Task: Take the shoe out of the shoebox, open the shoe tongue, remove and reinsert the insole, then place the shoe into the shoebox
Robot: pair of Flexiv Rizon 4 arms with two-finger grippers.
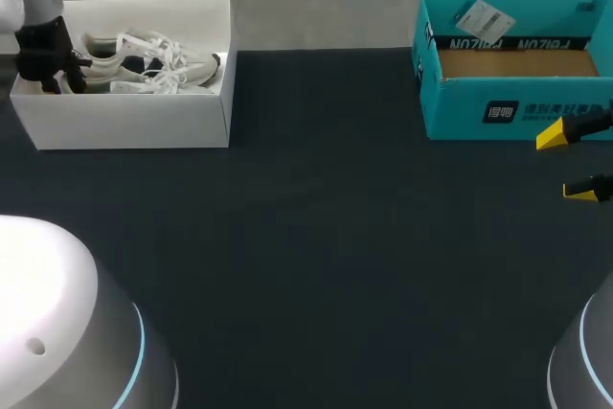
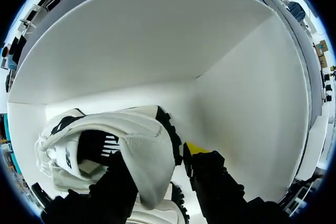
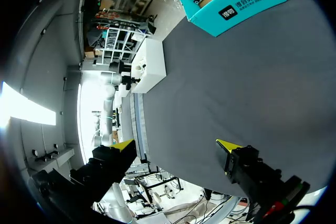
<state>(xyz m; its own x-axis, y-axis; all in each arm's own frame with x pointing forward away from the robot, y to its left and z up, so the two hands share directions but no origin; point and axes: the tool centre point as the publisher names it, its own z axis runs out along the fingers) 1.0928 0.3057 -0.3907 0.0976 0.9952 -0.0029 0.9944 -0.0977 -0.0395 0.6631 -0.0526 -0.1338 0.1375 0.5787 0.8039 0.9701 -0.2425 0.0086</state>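
A white shoebox [image 1: 134, 124] stands at the table's far left with white lace-up shoes [image 1: 153, 62] lying inside. My left gripper [image 1: 50, 66] reaches down into the box's left end. In the left wrist view it [image 2: 157, 156] straddles the padded heel of a white shoe [image 2: 134, 135]: one finger sits inside the collar, and the yellow-tipped finger [image 2: 196, 148] presses the heel's outside, so it is shut on the shoe. My right gripper [image 1: 567, 162] hangs open at the table's right edge, holding nothing, its tips [image 3: 176, 145] spread wide over bare dark cloth.
An open teal box [image 1: 498, 107] with a brown cardboard floor and a paper tag stands at the far right, just behind my right gripper. Dark cloth [image 1: 316, 237] covers the table between the two boxes.
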